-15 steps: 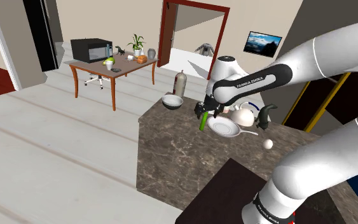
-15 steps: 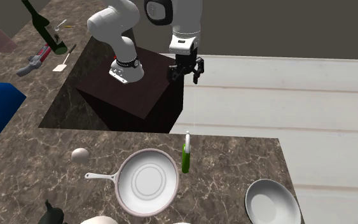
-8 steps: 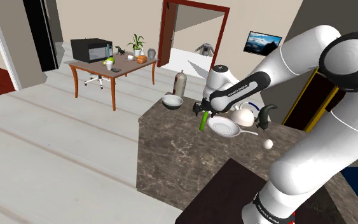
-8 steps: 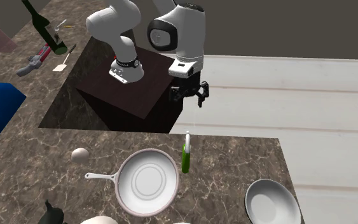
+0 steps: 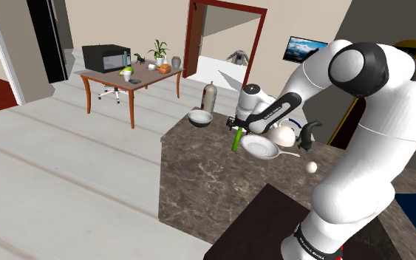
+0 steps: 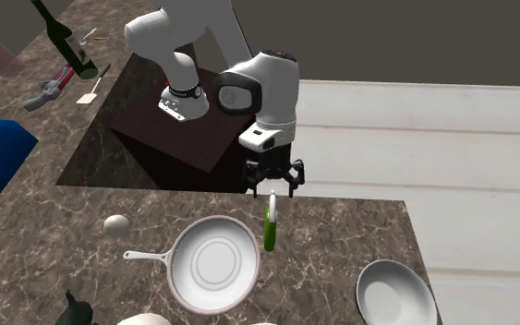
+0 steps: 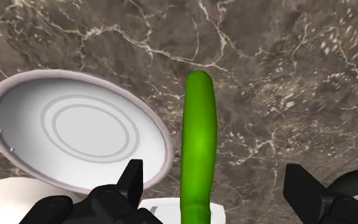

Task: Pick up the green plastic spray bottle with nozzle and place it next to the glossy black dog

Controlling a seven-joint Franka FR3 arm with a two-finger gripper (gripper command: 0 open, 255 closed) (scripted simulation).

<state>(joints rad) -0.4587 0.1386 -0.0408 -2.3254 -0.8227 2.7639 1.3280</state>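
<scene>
- Pincer (image 6: 272, 188) open, fingers spread wide to either side of the green spray bottle (image 7: 199, 146), touching neither side; nothing gripped.
- Bottle upright on the dark marbled worktop (image 6: 341, 231), near its edge and just beside the rim of a white frying pan (image 6: 214, 263).
- Farther along the worktop, past the pan: the glossy black dog (image 5: 311, 133), well apart from the bottle.
- Judged early in the task: approach nearly done. Still left: closing on the bottle, lifting, carrying past the pan and setting down beside the dog.
- Against half a second ago: pincer lowered from well above to about level with the bottle's top, open as before; bottle, pan and dog unmoved.
</scene>
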